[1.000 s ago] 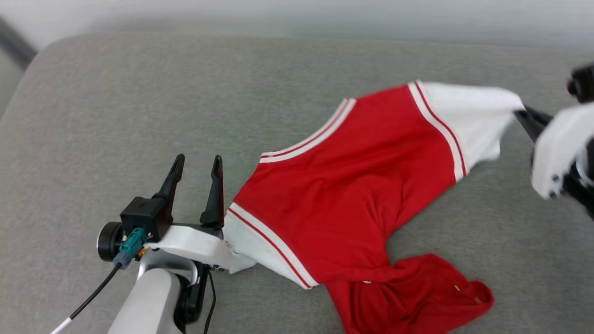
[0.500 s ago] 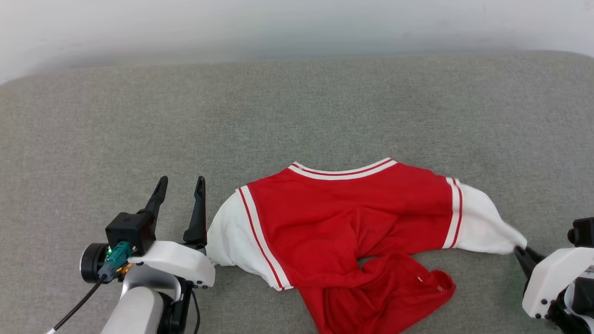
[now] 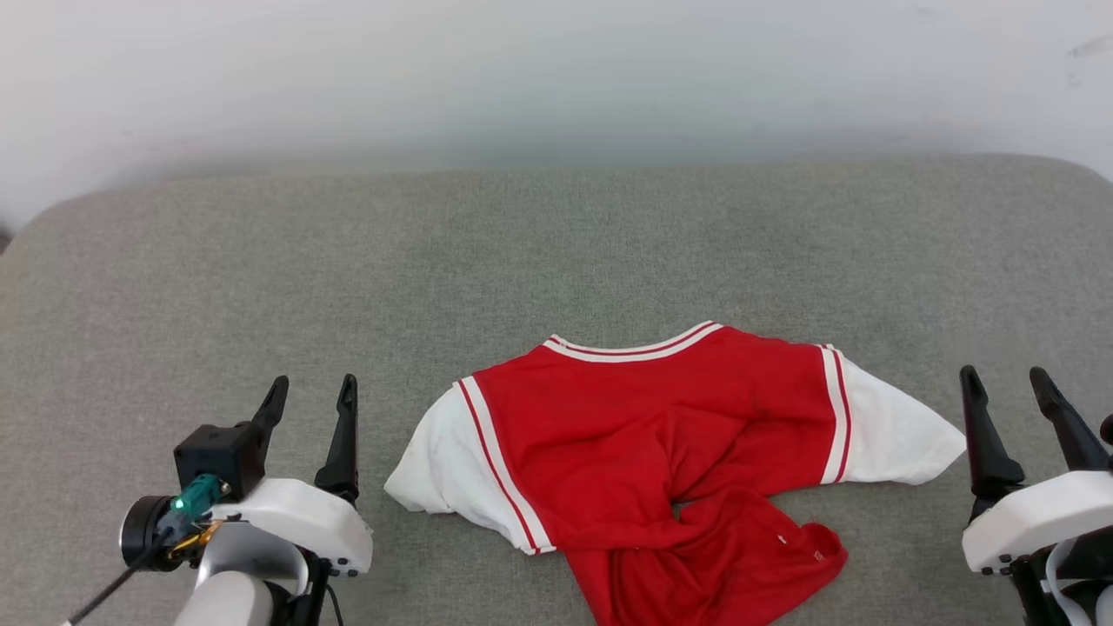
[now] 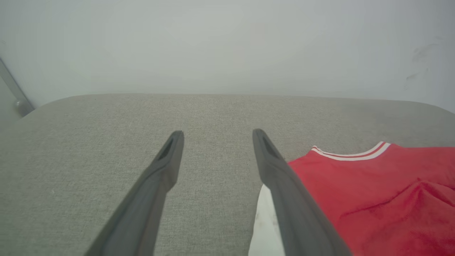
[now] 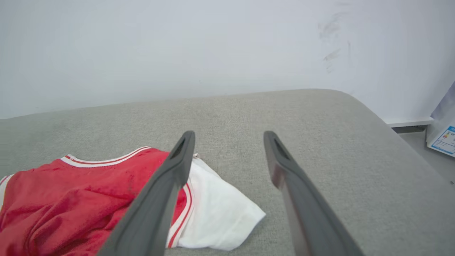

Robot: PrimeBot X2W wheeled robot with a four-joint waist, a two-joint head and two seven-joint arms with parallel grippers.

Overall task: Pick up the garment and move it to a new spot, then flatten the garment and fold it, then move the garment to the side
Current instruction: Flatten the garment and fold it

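Garment (image 3: 626, 426) rumpled on cushion (image 3: 261, 261), right gripper (image 3: 1003, 376) spread beside it

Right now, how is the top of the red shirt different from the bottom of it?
The top of the shirt lies spread out; the bottom of the shirt is twisted and bunched up. The top has white sleeves and striped trim; the bottom is nearly all red. Both are the same red cloth, lying on the grey cushion.
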